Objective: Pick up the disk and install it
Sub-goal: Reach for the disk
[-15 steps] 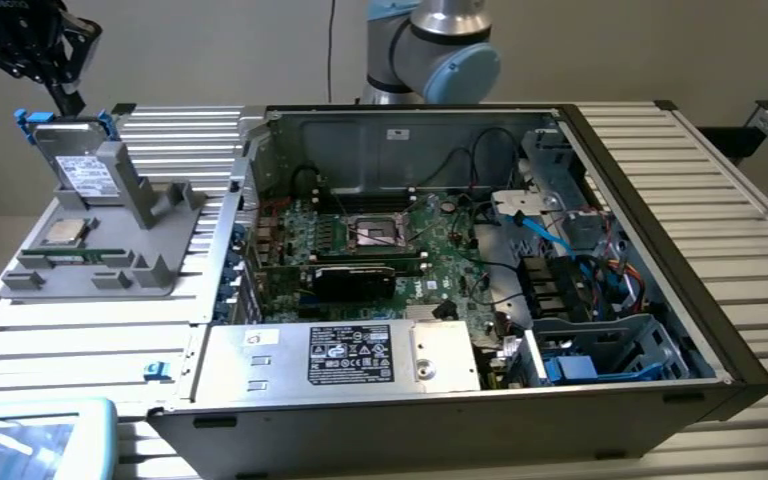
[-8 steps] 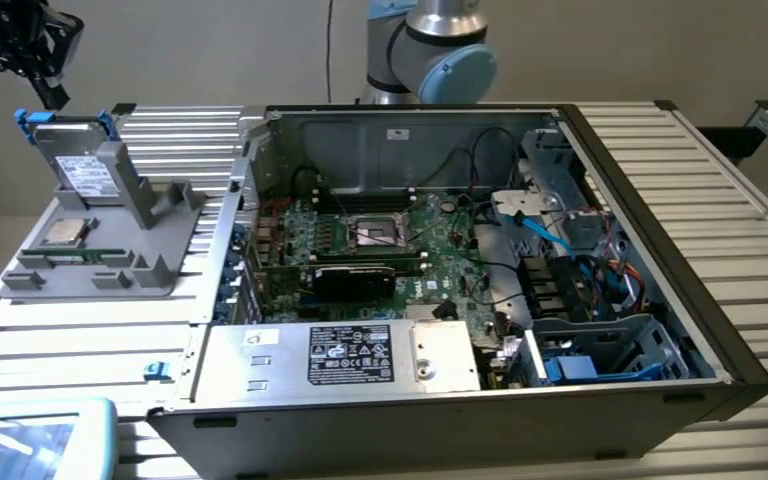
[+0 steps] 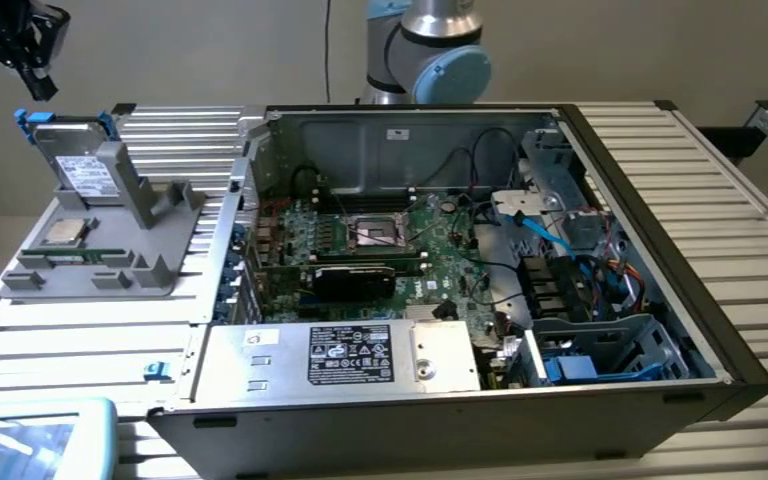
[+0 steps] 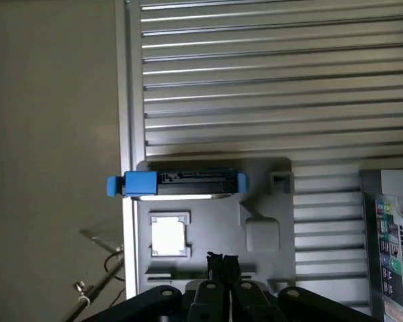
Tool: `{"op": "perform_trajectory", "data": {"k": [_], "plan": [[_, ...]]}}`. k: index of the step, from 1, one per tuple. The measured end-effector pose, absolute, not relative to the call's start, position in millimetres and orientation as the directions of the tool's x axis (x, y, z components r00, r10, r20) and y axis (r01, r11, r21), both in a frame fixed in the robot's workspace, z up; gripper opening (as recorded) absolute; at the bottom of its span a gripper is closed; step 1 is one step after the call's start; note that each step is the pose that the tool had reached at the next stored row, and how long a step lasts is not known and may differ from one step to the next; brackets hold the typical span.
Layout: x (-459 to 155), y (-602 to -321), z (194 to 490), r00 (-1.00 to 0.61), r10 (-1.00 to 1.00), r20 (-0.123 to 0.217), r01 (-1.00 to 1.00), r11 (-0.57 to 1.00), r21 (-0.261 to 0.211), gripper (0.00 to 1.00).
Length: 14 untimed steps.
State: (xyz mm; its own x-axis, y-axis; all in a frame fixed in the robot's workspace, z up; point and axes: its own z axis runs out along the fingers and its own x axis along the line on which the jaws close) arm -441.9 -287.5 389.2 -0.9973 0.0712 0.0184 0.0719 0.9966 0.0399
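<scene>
The disk [image 3: 75, 160] is a silver-grey drive with a white label and blue rails. It stands on edge in the grey fixture [image 3: 144, 270] at the exterior view's left. From the wrist camera the disk [image 4: 188, 180] appears edge-on, with blue tabs at both ends. My gripper [image 3: 40, 88] hangs high above the disk, well clear of it. Its fingertips [image 4: 221, 257] are pressed together, shut on nothing.
A small square CPU chip [image 3: 67, 230] lies on the fixture beside the disk. The open computer case [image 3: 624, 150] holds a motherboard, a silver box with a black label [image 3: 344, 355] and a drive cage [image 3: 598, 350]. Everything rests on a slatted aluminium table [image 3: 77, 340].
</scene>
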Motion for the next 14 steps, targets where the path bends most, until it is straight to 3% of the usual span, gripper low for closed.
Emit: {"op": "perform_trajectory", "data": {"k": [14], "plan": [[-478,-251,389,-0.997,0.069,0.019,0.07,0.997,0.04,0.11]]}}
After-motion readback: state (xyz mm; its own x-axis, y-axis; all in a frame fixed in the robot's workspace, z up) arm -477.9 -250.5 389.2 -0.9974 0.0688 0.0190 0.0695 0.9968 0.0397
